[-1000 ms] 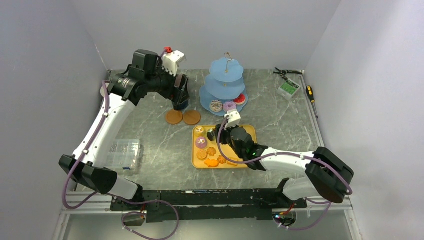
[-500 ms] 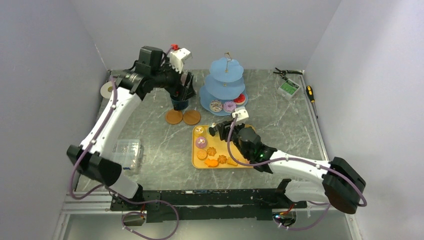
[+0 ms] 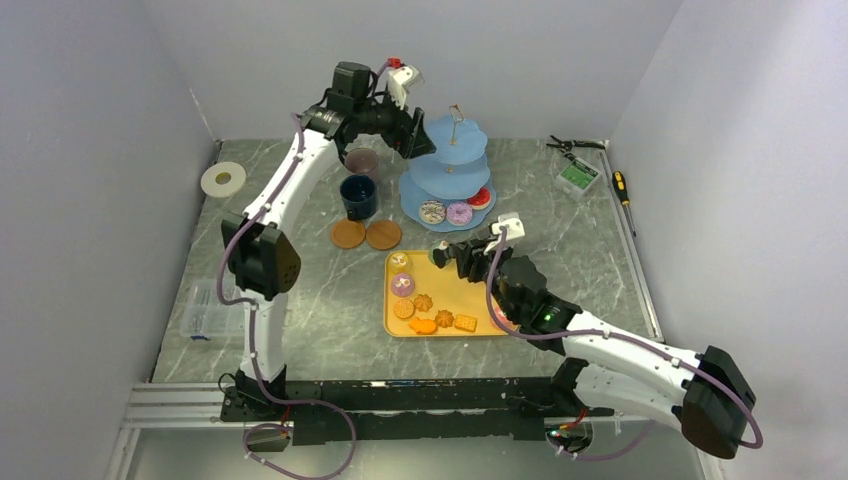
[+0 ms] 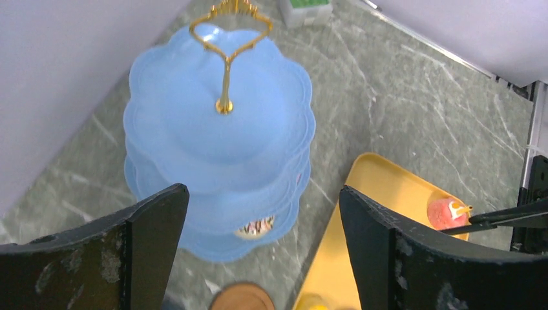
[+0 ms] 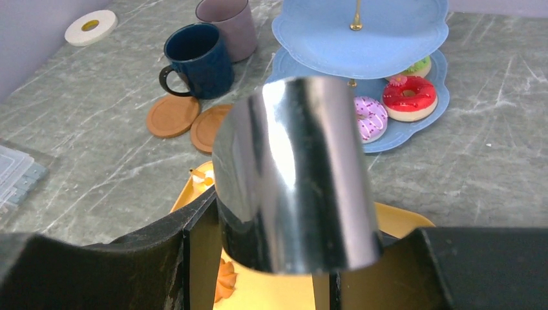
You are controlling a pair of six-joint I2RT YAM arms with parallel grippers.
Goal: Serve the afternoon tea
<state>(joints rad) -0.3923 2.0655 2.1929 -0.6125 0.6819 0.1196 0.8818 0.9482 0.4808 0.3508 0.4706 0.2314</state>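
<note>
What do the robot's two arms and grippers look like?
The left arm and right arm have white shells, bulky black joints and a mauve cable looping alongside. The left gripper and right gripper have black fingers and a white camera block; the left's bears a red cap.

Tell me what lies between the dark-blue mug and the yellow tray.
Two brown round coasters lie side by side between the dark-blue mug and the yellow tray, shown in the top external view.
</note>
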